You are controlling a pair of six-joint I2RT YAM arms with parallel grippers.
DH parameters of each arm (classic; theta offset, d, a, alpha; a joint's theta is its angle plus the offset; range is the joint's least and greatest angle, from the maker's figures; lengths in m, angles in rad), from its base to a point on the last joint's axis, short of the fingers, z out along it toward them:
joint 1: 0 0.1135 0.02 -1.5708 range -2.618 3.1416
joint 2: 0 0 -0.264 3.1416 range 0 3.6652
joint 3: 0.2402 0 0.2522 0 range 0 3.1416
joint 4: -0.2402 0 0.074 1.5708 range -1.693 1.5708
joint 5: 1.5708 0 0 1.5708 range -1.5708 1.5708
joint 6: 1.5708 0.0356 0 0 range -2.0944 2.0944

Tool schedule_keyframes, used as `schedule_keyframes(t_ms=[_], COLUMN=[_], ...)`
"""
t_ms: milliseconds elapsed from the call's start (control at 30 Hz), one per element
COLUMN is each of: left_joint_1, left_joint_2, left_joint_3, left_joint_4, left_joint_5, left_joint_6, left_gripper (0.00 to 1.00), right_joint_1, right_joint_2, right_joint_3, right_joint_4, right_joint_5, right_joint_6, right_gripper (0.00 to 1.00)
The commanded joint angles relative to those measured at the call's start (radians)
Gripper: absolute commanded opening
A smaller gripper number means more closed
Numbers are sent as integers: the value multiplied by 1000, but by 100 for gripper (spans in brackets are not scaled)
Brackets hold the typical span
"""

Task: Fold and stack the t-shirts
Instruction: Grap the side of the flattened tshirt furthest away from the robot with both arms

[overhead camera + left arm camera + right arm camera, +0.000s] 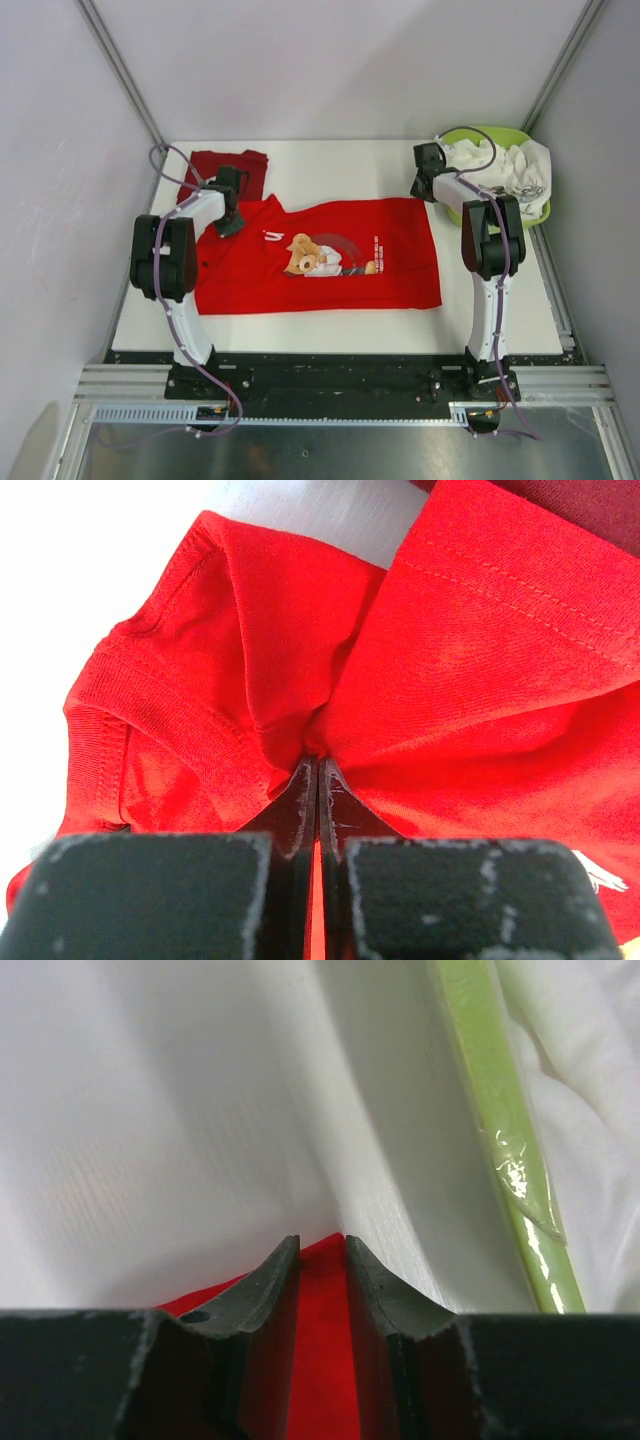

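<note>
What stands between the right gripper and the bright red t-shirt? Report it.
Nothing visible. The right gripper sits at the far corner of the bright red t-shirt, with red cloth showing in the gap of its jaws. The green basket lies off to the side, not between them.

White table, pale lilac walls, aluminium frame posts, even light

The left arm hides part of the dark red t-shirt
</note>
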State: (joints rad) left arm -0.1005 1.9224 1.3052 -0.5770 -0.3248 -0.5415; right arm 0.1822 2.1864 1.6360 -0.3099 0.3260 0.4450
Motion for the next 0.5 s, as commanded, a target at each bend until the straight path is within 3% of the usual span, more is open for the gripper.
schedule_keyframes(t_ms=[0,467], left_joint_1=[-4,-4], left_joint_2=[-4,1], left_joint_3=[45,60], left_joint_4=[-6,-4], left_joint_5=[-1,2], left_joint_6=[13,17], left_gripper=[0,0], right_joint_1=[2,-7], right_joint_2=[12,50], right_joint_3=[49,79], right_joint_4=[-23,-47], right_joint_5=[40,-7], right_joint_6=[18,50], right_gripper=[30,24])
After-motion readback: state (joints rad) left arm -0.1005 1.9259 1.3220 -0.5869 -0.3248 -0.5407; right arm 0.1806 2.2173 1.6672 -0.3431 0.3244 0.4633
